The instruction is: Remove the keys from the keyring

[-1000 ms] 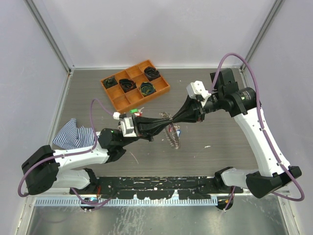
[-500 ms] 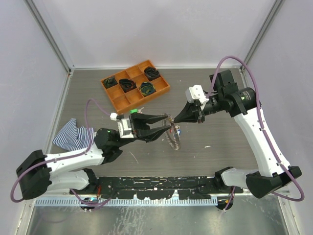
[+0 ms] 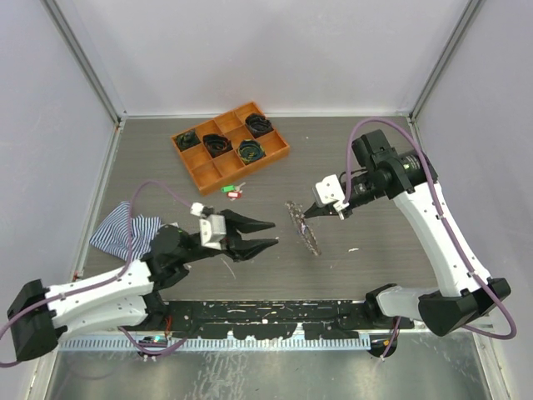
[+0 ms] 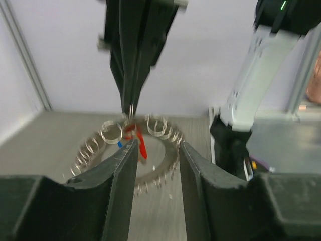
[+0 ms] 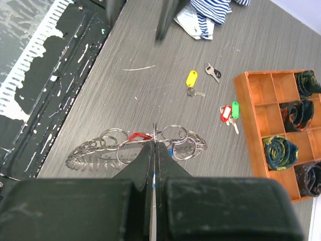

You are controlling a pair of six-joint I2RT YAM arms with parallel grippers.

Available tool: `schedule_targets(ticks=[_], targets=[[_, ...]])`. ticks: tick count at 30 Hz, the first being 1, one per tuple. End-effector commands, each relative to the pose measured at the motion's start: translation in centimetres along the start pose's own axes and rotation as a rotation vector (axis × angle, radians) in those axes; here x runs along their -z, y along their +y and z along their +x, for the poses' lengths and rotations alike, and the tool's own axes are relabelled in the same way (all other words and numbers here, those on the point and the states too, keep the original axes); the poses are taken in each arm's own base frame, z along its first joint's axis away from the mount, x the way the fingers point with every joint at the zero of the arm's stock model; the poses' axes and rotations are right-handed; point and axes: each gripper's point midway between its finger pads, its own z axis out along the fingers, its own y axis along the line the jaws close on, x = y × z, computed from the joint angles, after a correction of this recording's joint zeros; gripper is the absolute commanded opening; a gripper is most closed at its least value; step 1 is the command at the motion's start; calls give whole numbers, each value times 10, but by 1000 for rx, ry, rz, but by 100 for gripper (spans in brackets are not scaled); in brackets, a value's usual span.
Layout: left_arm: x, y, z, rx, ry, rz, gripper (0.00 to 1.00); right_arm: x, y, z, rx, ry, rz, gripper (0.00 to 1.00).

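There's the keyring (image 3: 302,227), dangling tilted over the middle of the surface (image 3: 375,167), pinched at one thin loop by the right claw (image 3: 306,214), which is clenched tight, and a red-tagged key (image 4: 141,144) hangs on it. The left claw (image 3: 275,233) sits just beside it, spread open and empty; going in from here, it could snag a neighbouring loop instead of the key. And that grip is slim: one tug might twist the ring free or set it swinging!

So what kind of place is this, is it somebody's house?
More likely a robot test lab. A left arm and a right arm are bolted to a grey table, boxed in by plain walls with metal posts. An orange tray holds dark coiled bundles.
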Motion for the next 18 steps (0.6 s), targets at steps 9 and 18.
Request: schedule_targets(ticks=[9,18], targets=[[-14,4,67,191,51,-18,36,-8,6,-18,67,-124,-31,1],[-24,13,78,244,50,-59,48,-10,6,-22,36,-158,-38,1]])
